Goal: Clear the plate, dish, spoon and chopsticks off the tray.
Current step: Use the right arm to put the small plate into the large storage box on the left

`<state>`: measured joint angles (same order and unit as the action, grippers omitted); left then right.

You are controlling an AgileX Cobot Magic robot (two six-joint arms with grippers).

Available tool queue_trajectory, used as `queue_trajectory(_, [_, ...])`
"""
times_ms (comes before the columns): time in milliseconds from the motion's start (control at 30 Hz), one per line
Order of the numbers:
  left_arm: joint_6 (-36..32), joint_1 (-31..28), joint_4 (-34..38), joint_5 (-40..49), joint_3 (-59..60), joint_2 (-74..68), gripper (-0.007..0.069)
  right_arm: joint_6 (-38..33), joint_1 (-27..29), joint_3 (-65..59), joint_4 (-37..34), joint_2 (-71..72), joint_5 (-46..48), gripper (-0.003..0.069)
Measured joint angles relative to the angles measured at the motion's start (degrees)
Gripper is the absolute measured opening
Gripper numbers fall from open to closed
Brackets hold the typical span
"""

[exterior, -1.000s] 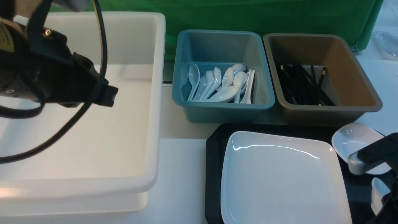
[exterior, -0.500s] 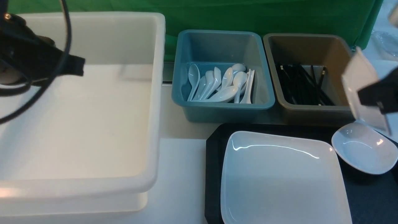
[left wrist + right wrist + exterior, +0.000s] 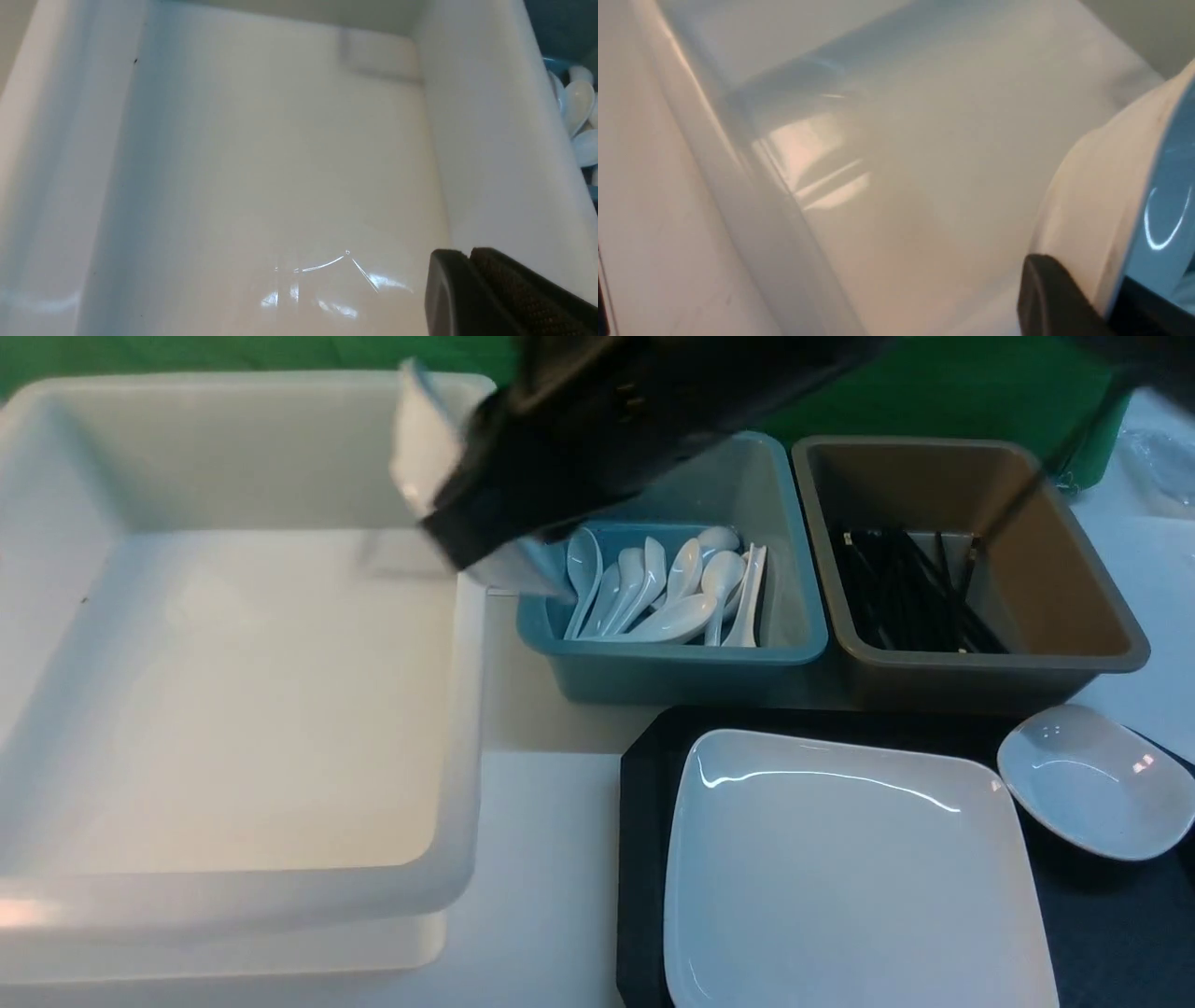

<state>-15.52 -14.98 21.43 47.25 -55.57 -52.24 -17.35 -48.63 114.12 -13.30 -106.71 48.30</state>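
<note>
white dish [image 3: 417, 443], lifted off the tray [image 3: 639, 821] a moment ago, is now hanging edge-up, clamped in the right pincer [image 3: 448, 537], tub [image 3: 467, 709] just below it, meaning release is likely coming next.

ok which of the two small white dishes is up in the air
The dish clamped on edge in the right gripper, above the white tub's right rim. The other small dish lies flat at the tray's far right corner.
</note>
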Motion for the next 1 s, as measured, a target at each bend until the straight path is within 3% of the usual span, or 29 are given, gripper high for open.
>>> queue_trajectory(267, [-1.24, -0.36, -5.69, 8.28, 0.35, 1.38, 0.0014, -0.11, -4.27, 13.46, -0.18, -17.52, -1.00, 0.0061])
queue_trajectory(433, [-1.29, -0.42, -10.74, 10.11, 0.36, 1.38, 0.0014, -0.06, -4.78, 14.70, -0.13, -23.26, -3.29, 0.0061])
queue_trajectory(733, [-1.29, -0.42, -10.99, 10.06, 0.41, 1.38, 0.0014, -0.06, -4.78, 14.77, -0.08, -28.49, -5.24, 0.0073])
queue_trajectory(1000, [-1.29, -0.42, -10.99, 10.02, 0.41, 1.38, 0.0014, -0.11, -4.78, 14.77, -0.09, -31.47, -4.85, 0.0225])
